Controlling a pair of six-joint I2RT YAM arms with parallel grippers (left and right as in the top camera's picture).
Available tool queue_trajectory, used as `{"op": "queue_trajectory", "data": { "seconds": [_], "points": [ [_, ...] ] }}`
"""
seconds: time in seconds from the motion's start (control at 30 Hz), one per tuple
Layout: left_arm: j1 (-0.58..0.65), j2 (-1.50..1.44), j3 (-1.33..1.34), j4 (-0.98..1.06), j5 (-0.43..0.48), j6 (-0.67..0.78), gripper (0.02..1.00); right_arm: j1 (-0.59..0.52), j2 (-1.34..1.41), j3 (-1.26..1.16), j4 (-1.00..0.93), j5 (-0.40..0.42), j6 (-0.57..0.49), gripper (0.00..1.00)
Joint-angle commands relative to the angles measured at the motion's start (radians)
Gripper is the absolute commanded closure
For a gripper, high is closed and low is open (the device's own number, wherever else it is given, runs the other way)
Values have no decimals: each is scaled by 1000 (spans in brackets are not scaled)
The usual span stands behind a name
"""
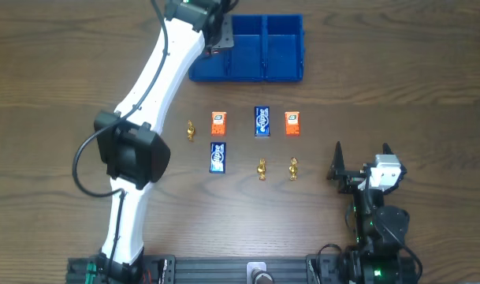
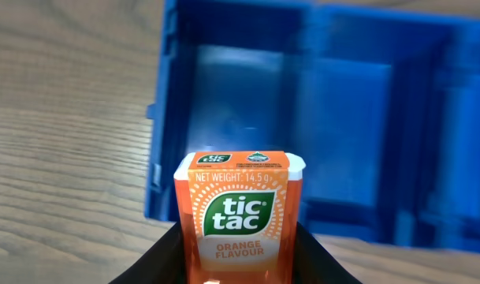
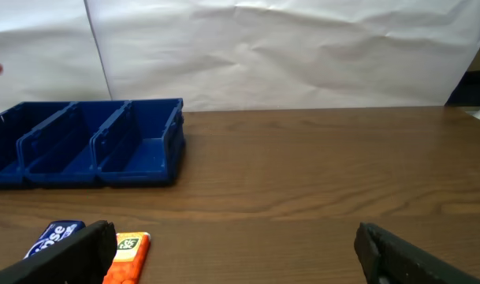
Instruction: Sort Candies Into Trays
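Seven candies sit loose near the blue tray (image 1: 247, 49) — two orange boxes (image 1: 218, 122), two blue boxes (image 1: 262, 121), three gold sweets (image 1: 262, 169). The left gripper (image 2: 240, 252) is clamped on a third orange box (image 2: 240, 217) at the tray's left-end compartment, wall just ahead. The right gripper (image 1: 361, 162) is spread — well apart from the tray.

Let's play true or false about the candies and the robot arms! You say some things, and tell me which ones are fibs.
1. The left gripper holds an orange candy box. True.
2. The blue tray has five compartments. False: it has three.
3. Two blue candy boxes lie on the table. True.
4. The right gripper is holding something. False: it is open and empty; the three gold candies lie on the table.
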Motion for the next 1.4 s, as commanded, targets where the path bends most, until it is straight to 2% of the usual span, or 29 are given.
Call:
{"op": "queue_trajectory", "data": {
  "seconds": [0.03,0.27,0.4,0.47,0.53,0.6,0.63,0.73,0.87,1.07,1.4],
  "points": [
    [51,35,34,12,25,53,717,-5,-5,-4,-2,-4,-12,3],
    [60,62,34,68,79,103,693,-5,-5,-4,-2,-4,-12,3],
    [60,63,34,69,78,105,665,-5,-5,-4,-2,-4,-12,3],
    [62,63,34,69,79,104,520,-5,-5,-4,-2,-4,-12,3],
    [62,63,34,71,79,104,281,-5,-5,-4,-2,-4,-12,3],
    [60,44,34,73,79,101,178,-5,-5,-4,-2,-4,-12,3],
    [56,29,28,74,78,93,165,-5,-5,-4,-2,-4,-12,3],
    [20,-114,-111,108,76,81,154,-5,-5,-4,-2,-4,-12,3],
    [-86,-428,-589,246,71,-14,154,-5,-5,-4,-2,-4,-12,3],
    [-175,-518,-1001,414,70,-107,163,-5,-5,-4,-2,-4,-12,3],
    [-186,-348,-1075,493,91,-114,198,-5,-5,-4,-2,-4,-12,3]
  ]
}}
